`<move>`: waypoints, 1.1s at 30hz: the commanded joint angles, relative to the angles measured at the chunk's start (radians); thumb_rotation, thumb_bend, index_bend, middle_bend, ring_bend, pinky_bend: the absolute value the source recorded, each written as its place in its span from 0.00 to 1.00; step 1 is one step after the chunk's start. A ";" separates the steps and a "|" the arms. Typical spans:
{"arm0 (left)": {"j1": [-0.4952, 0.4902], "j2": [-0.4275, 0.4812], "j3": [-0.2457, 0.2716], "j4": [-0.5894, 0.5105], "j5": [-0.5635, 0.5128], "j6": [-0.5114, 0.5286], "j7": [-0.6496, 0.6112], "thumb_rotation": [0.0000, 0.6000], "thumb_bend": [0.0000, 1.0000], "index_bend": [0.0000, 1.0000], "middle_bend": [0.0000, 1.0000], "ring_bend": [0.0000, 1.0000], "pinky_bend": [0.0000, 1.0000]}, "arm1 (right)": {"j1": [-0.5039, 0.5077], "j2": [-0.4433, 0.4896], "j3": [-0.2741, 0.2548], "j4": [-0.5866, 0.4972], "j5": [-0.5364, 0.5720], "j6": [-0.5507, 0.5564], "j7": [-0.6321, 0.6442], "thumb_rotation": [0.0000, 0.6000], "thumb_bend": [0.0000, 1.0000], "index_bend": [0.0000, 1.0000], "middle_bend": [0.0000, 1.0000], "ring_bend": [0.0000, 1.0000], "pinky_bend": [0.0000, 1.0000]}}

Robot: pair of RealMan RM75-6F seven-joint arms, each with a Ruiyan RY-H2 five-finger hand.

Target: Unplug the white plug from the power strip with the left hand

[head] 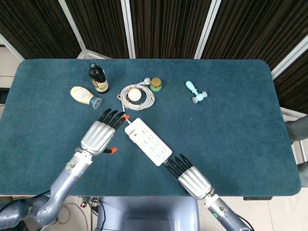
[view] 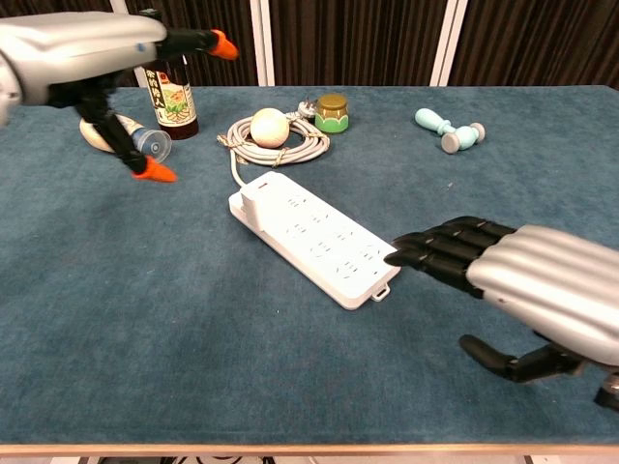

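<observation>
A white power strip (head: 147, 141) (view: 317, 235) lies diagonally at the table's middle. A white plug (view: 255, 202) (head: 131, 130) sits in its far-left end, and its cord runs back to a coil (head: 137, 94) (view: 279, 140). My left hand (head: 102, 134) (view: 92, 50) hovers open just left of the plug end, its orange fingertips (head: 125, 117) close to the strip's corner. My right hand (head: 188, 176) (view: 527, 275) is open, with its dark fingertips (view: 398, 248) reaching the strip's near-right end. Neither hand holds anything.
A dark sauce bottle (head: 98, 78) stands and a squeeze bottle (head: 85, 96) lies at the back left. A pale ball (head: 134, 95) rests in the cord coil beside a small jar (head: 155, 84). A teal toy (head: 196, 92) is at the back right.
</observation>
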 commanded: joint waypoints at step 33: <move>-0.252 -0.195 0.013 0.235 -0.211 -0.157 0.080 1.00 0.02 0.14 0.14 0.00 0.00 | 0.117 -0.217 0.068 0.166 0.228 -0.095 -0.071 1.00 0.59 0.00 0.00 0.00 0.00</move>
